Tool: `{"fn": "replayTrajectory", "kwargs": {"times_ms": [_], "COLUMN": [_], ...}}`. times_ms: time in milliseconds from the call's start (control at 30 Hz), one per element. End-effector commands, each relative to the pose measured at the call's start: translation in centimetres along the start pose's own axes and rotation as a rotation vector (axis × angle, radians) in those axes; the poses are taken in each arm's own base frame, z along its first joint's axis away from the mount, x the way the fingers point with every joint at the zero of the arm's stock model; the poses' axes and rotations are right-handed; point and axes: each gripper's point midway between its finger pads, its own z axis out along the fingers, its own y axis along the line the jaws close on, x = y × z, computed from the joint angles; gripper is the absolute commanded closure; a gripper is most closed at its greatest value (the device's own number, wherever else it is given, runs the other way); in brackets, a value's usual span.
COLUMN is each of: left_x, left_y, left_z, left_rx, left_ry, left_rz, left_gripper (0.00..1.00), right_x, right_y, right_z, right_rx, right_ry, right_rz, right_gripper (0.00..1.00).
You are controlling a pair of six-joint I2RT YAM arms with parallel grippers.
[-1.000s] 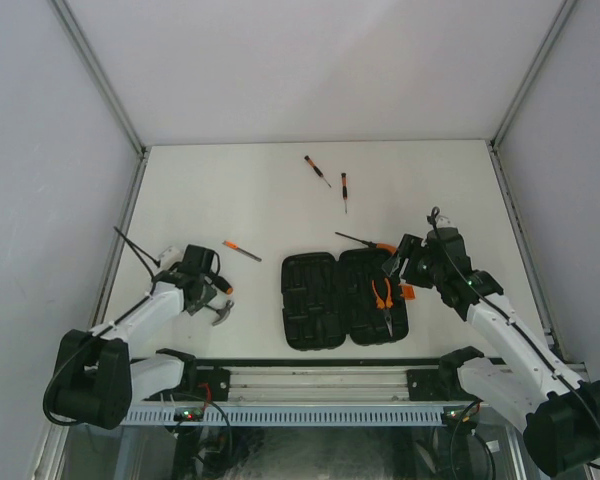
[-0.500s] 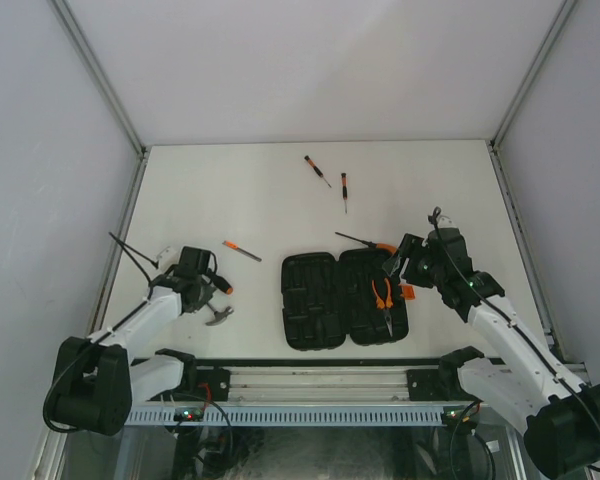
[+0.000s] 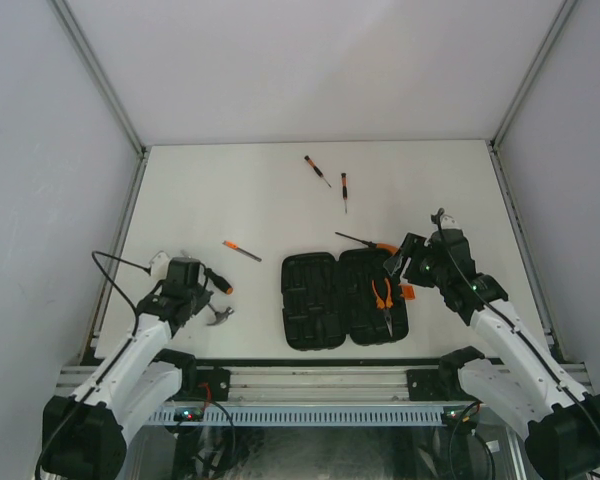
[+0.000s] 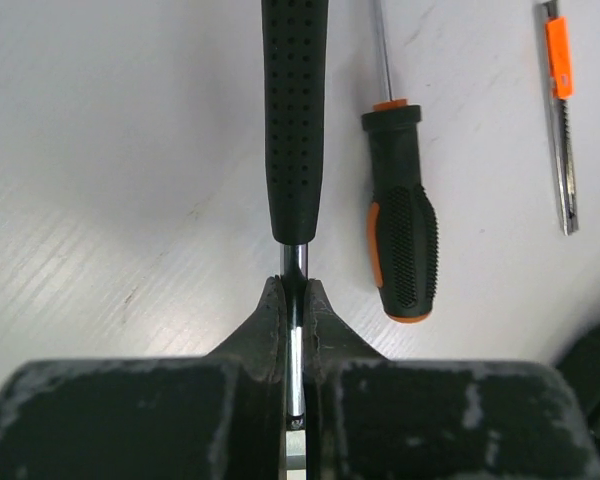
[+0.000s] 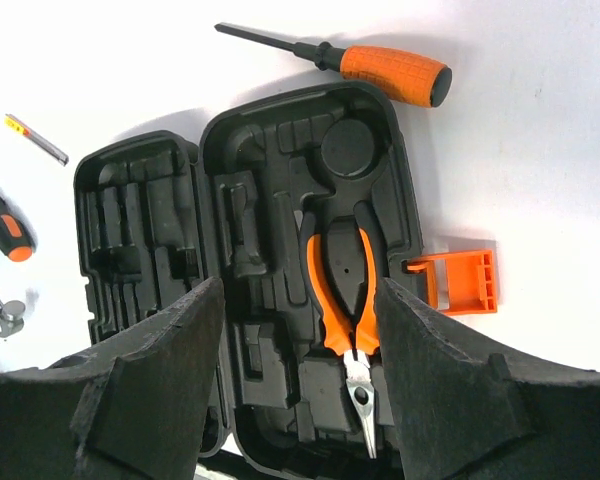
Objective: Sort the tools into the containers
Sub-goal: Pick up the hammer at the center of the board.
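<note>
1. The left claw (image 4: 295,298) is pressed together on the bare steel shaft of the hammer (image 4: 294,120), at the near left of the white surface (image 3: 230,200). The hammer's black rubber handle, stippled with fine dots, runs straight away from the wrist camera. From above, its metal head shows at the claw's near-right side.
2. Just beside that handle, parallel to it and not touching, lies a black-and-orange screwdriver (image 4: 400,230). It has a stippled black grip with an orange inlay, its rounded butt toward the wrist camera and its thin steel shaft pointing away.
3. The tool case (image 5: 140,240) lies open and flat at the near middle. Its two rounded black plastic halves sit side by side, full of moulded slots. An orange latch (image 5: 460,282) juts from the right half's outer edge.
4. The pliers (image 5: 342,300) sit in the right half with their long axis near to far. The orange handles point toward the far side and the steel nose toward the near edge.
5. The right claw (image 5: 298,300) hovers spread above the right half, pinching nothing.
6. A slim metal utility knife (image 3: 242,250) lies diagonally between the left claw and the case, its orange end to the left.
7. An orange-handled screwdriver (image 5: 380,65) lies just beyond the case's far rim. Its ribbed handle is to the right, and its dark shaft points left and slightly away.
8. Farthest out, well apart from the case, lie two thin tools. The left small screwdriver (image 3: 318,171) lies diagonally. The right small screwdriver (image 3: 345,190) runs nearly near to far, with its shaft toward the case.
</note>
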Motion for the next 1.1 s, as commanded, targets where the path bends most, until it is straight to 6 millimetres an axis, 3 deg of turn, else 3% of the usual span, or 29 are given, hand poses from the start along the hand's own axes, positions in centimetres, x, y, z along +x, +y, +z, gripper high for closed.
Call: {"fn": "replayTrajectory", "kwargs": {"times_ms": [0,167,400,600,800,1067], "left_x": [-0.3,0.3,-0.1,0.2,1.1,1.9], "left_y": [-2.0,-4.5,-8.6,-12.6,-15.6,-18.2], "left_z": [-0.5,-1.2,-4.8,-8.8,-11.7,-14.5], "left_rx": [0.127,0.270,0.466,0.623,0.720,0.803], "left_ry": [-0.010,0.024,-0.003,0.009,0.050,0.083], "left_rz": [0.022,0.059,0.112,0.129,0.148,0.148], "left_gripper": [1.00,1.00,1.00,1.00,1.00,1.00], "right_x": [-0.7,-0.6,1.1,4.0,7.3,10.4], "right_y": [0.9,3.2,9.3,15.3,19.9,23.4], "right_z": [-0.3,-0.8,-1.8,-2.3,-2.4,-1.9], "right_rx": [-0.034,-0.143,-0.355,-0.526,-0.651,-0.744], "right_ry": [-0.032,-0.037,-0.024,0.012,0.062,0.113], "right_rz": [-0.009,-0.075,-0.169,-0.210,-0.201,-0.186], "right_gripper": [0.38,0.37,0.35,0.32,0.32,0.32]}}
